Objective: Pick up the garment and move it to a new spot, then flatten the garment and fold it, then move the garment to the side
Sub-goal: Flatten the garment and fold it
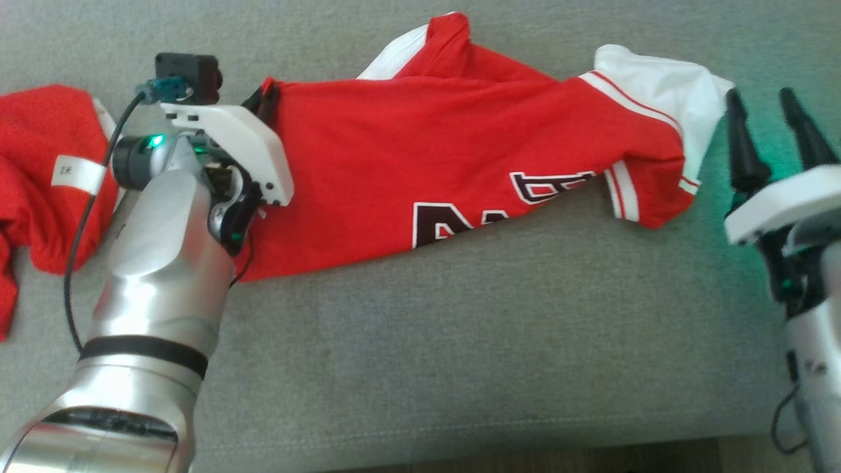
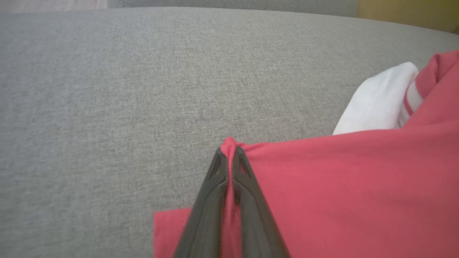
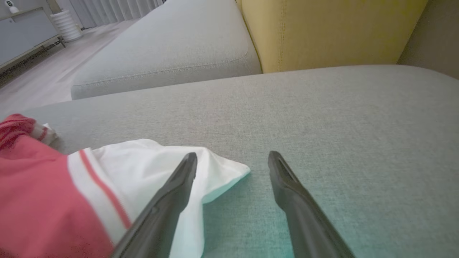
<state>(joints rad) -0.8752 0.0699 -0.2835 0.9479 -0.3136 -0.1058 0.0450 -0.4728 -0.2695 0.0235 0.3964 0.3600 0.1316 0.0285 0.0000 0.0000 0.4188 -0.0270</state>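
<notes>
Left gripper point(image 2: 229, 151) clamps garment point(image 1: 460, 164); right gripper point(image 3: 233, 156) spread; possibly second red cloth point(image 1: 33, 131) nearby.

Matt red cloth garment point(image 1: 427, 151); rough grey woven cushion point(image 1: 460, 341); glossy metal left forearm point(image 1: 158, 282).

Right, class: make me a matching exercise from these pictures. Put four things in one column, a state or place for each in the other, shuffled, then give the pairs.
1. left gripper
2. right gripper
3. white sleeve
4. yellow cushion

A. open, holding nothing
B. at the back of the seat
C. shut on an edge of the red jersey
D. lying on the grey couch, next to the open gripper

Pairs: 1-C, 2-A, 3-D, 4-B
</notes>
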